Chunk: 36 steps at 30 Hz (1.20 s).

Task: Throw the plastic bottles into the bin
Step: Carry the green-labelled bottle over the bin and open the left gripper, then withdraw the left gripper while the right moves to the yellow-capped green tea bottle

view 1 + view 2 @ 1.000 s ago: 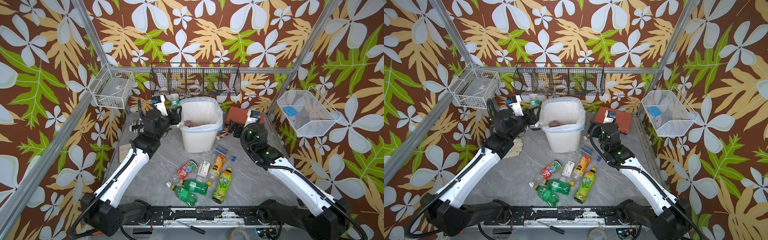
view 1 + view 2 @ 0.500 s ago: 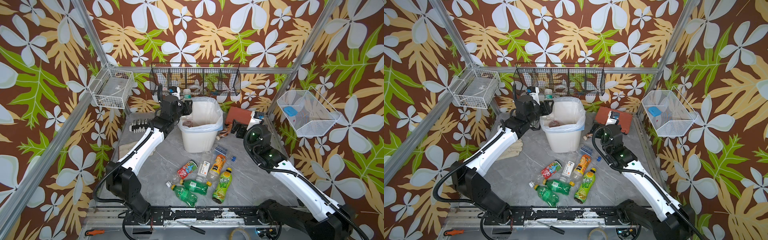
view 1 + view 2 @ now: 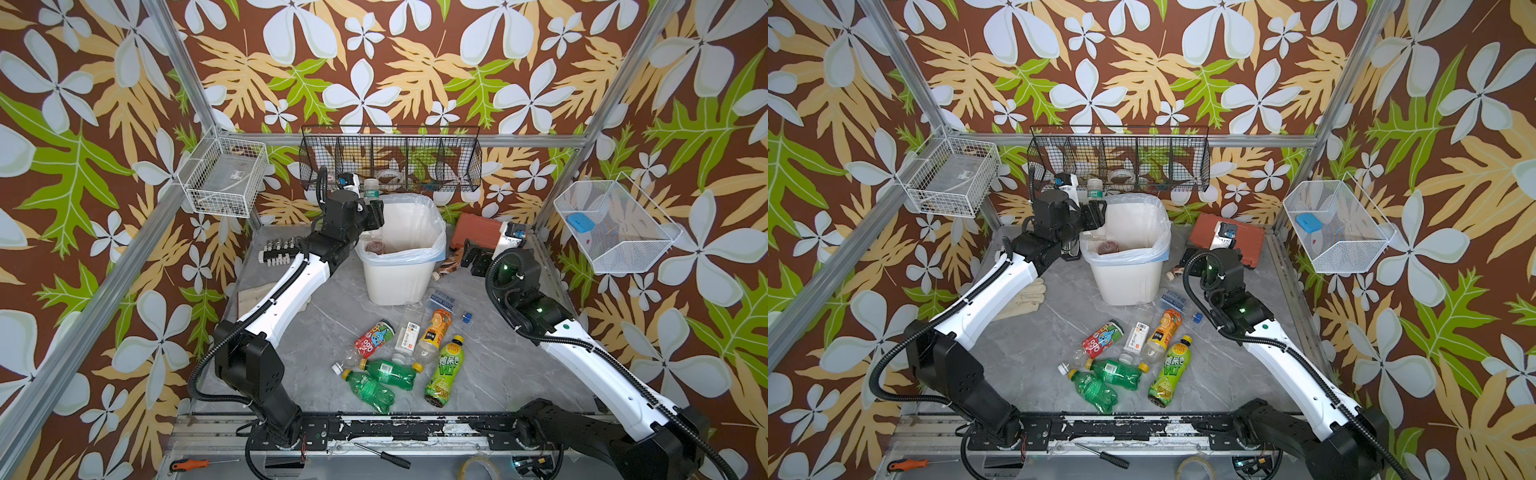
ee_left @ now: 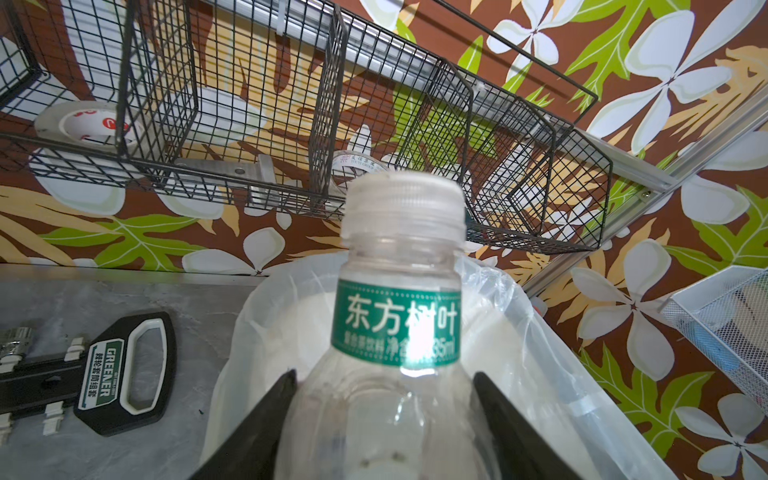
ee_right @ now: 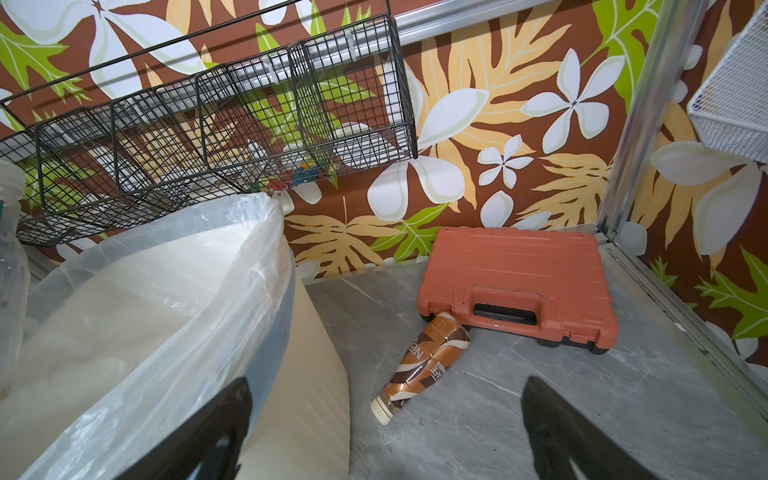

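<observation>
A clear plastic bottle (image 4: 397, 324) with a green label and a white cap stands upright between the fingers of my left gripper (image 4: 384, 376). The jaws are spread, with a thin gap showing on each side of it. In both top views this gripper (image 3: 374, 216) (image 3: 1096, 214) is at the left rim of the white bag-lined bin (image 3: 432, 249), and a bottle (image 3: 378, 247) lies inside the bin. Several plastic bottles lie on the table in front of the bin, among them a red one (image 3: 374, 337) and a yellow-green one (image 3: 446, 372). My right gripper (image 5: 388, 384) is open and empty over a brown bottle (image 5: 424, 361).
A red-brown tool case (image 5: 515, 282) lies behind the brown bottle. A black wire basket (image 3: 390, 162) hangs just above and behind the bin. White wire baskets (image 3: 224, 183) (image 3: 611, 228) hang on both side walls. A socket holder (image 4: 104, 374) and gloves (image 3: 1021, 299) lie left of the bin.
My left arm has swung from beside the bin to its rim, carrying the clear bottle, and its jaws have spread. My right gripper has shifted slightly and stays open.
</observation>
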Each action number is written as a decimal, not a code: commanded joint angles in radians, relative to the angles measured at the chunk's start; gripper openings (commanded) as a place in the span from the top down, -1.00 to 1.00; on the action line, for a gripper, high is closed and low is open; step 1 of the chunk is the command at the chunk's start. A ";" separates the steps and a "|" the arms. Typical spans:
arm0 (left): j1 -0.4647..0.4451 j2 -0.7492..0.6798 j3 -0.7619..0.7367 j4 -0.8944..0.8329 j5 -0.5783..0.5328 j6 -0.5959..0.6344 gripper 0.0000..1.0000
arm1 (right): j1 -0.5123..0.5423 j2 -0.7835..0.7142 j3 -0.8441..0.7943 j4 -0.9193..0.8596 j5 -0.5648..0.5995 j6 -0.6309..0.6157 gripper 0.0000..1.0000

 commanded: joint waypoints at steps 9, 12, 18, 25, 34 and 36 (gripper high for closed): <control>0.003 -0.145 -0.103 0.099 -0.085 0.033 -1.00 | 0.000 0.004 0.009 0.008 0.006 -0.001 -0.99; 0.003 -0.272 -0.292 0.225 -0.106 0.053 -1.00 | 0.000 0.005 0.004 0.005 -0.003 0.008 -0.99; 0.008 -0.539 -0.829 0.493 -0.155 0.000 -1.00 | 0.000 0.010 -0.010 -0.001 -0.017 0.028 -0.99; 0.013 -0.636 -1.002 0.471 -0.177 -0.056 -1.00 | 0.000 0.030 -0.004 -0.016 -0.050 0.055 -0.99; 0.013 -0.616 -0.980 0.483 -0.161 -0.035 -1.00 | 0.000 0.003 -0.016 -0.104 -0.060 0.109 -0.99; 0.013 -0.610 -0.979 0.489 -0.161 -0.032 -1.00 | 0.000 -0.007 -0.020 -0.147 -0.063 0.128 -0.99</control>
